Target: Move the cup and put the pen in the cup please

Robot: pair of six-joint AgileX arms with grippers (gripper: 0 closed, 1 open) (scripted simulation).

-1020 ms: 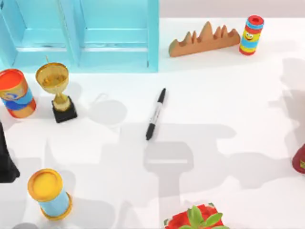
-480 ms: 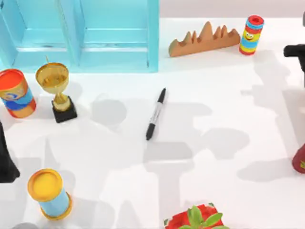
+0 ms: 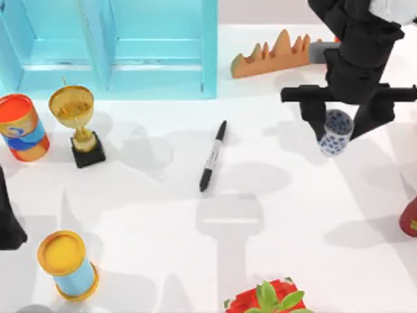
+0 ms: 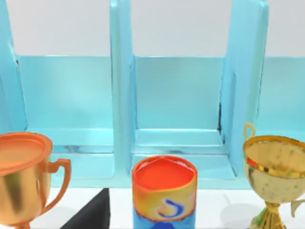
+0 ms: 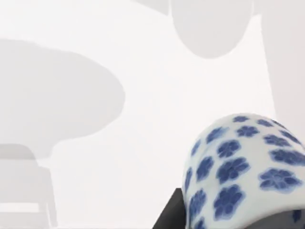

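The cup (image 3: 335, 135), white with blue flowers, hangs tilted above the table right of centre, between the black fingers of my right gripper (image 3: 337, 124), which is shut on it. The right wrist view looks down past the cup (image 5: 238, 167) at bare white table, with a dark finger (image 5: 170, 215) beside it. The pen (image 3: 213, 155), black with a pale label band, lies flat at the table's middle, well left of the cup. My left arm (image 3: 8, 218) stays parked at the left edge.
A blue shelf (image 3: 111, 52) fills the back left. A gold trophy (image 3: 77, 124) and an orange-topped can (image 3: 23, 127) stand before it, and a yellow-topped can (image 3: 68, 264) front left. A wooden rack (image 3: 277, 55) is at the back, a potted plant (image 3: 267, 298) in front, a red object (image 3: 410, 218) at the right edge.
My right arm has swung in from the right with the cup in its fingers and now hangs over the back right, covering the striped can. The pen has not moved.
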